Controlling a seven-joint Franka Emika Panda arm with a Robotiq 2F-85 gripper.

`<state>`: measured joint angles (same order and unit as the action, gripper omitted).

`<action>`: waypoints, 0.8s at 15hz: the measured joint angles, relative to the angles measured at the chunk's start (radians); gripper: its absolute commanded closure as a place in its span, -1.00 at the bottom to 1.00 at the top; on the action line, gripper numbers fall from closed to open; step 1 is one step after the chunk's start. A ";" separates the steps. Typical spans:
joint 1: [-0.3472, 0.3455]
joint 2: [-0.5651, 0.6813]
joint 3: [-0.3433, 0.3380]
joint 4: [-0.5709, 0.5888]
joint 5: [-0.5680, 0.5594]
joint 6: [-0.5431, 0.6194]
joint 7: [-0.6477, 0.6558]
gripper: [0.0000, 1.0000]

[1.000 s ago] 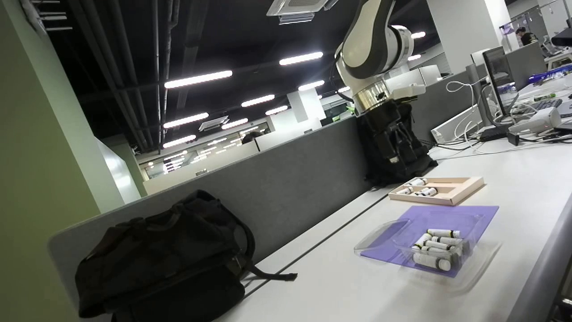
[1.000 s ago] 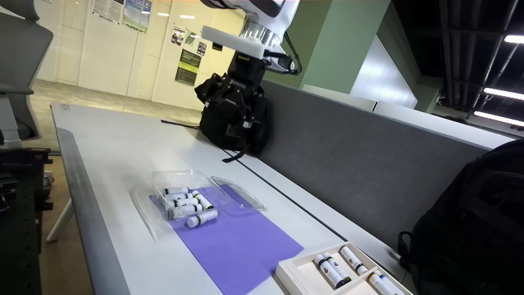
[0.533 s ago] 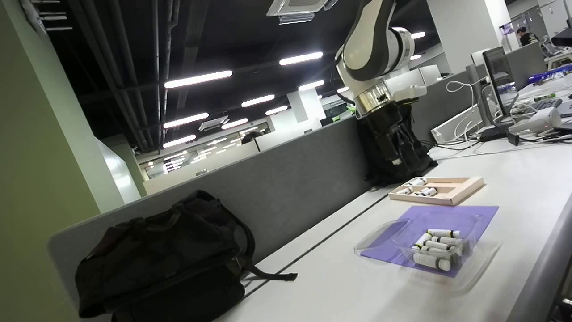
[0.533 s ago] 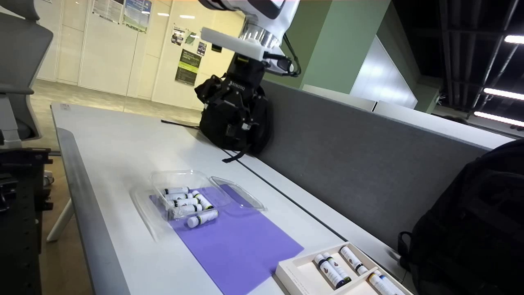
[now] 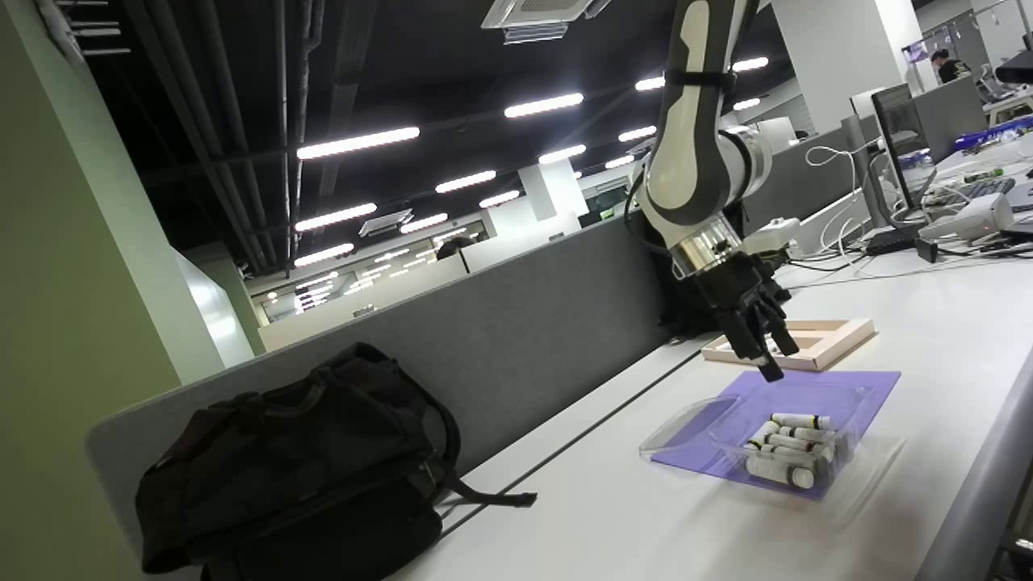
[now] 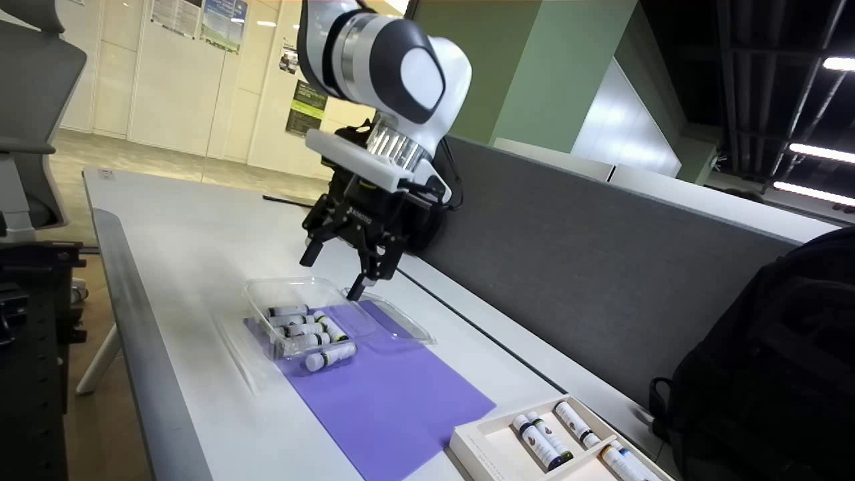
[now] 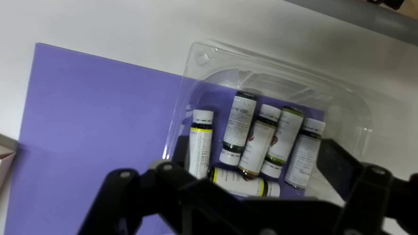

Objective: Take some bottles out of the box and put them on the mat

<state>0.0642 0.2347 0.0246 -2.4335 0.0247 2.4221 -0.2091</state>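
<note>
Several small bottles with white labels and caps [image 7: 290, 137] lie on their sides in the clear plastic box [image 7: 235, 54]. They also show in both exterior views [image 5: 795, 442] [image 6: 304, 329]. The box [image 6: 314, 279] stands over one end of the purple mat [image 6: 401, 401], and the rest of the mat [image 7: 98, 107] extends beside it. My gripper [image 6: 332, 274] is open and empty, above the box and apart from it. In the wrist view its fingers [image 7: 259, 160] spread on either side of the group of bottles. The gripper's body hides the box's lower part there.
A clear lid flap [image 6: 401, 321] spreads out from the box's side. A light-wood tray [image 6: 481, 454] with several bottles stands at the mat's other end. A grey divider [image 5: 524, 323] runs along the table, with a black backpack [image 5: 307, 452] against it.
The arm has moved mostly straight down, towards the box. The fingers now show clearly spread. Box, bottles and mat have not moved.
</note>
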 measured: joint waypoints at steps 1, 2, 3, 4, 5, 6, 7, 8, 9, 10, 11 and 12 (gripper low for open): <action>0.000 0.033 0.002 0.001 0.001 0.028 0.000 -1.00; -0.001 0.064 0.005 0.003 0.002 0.053 0.000 -1.00; -0.002 0.091 0.009 0.004 0.002 0.076 0.000 -1.00; -0.002 0.117 0.014 0.006 0.002 0.099 0.000 -1.00; -0.002 0.139 0.020 0.008 0.002 0.120 0.000 -1.00; -0.002 0.158 0.025 0.009 0.001 0.139 0.000 -1.00; -0.002 0.177 0.030 0.010 0.001 0.155 0.000 -1.00; -0.002 0.193 0.034 0.011 0.001 0.167 0.000 -1.00; -0.002 0.209 0.037 0.012 0.001 0.180 0.000 -1.00; -0.002 0.223 0.039 0.012 0.000 0.192 0.000 -1.00; -0.002 0.234 0.042 0.013 0.000 0.200 0.000 -1.00; -0.002 0.241 0.045 0.013 0.000 0.207 0.000 -1.00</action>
<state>0.0626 0.4760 0.0695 -2.4206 0.0249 2.6294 -0.2091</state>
